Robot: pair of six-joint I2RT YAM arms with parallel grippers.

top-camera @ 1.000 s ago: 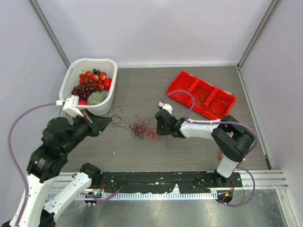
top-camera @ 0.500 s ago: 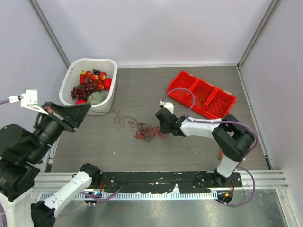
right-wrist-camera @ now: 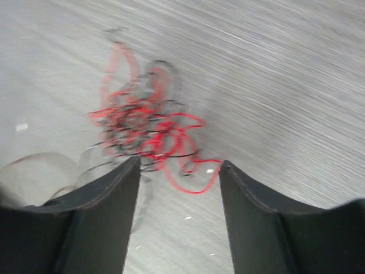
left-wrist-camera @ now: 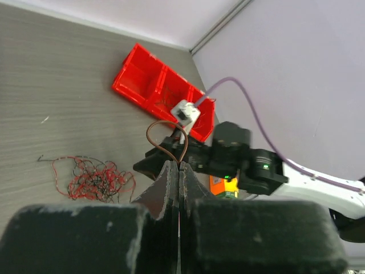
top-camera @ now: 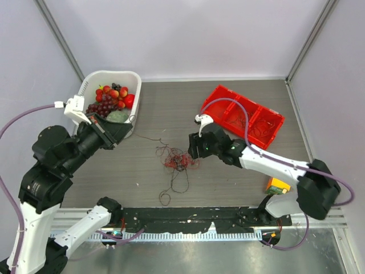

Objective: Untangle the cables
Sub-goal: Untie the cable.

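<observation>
Right wrist view is motion-smeared: the right gripper, jaws apart, hangs over the cables, a red-and-dark tangle mid-table. The left gripper pinches a brown strand. Its arm hides the fruit basket's near edge. The red bin holds thin wires, hard to count.

We see a robot lab: two robot arms bolted to a metal rail at a grey table, with plain pale walls all around.
</observation>
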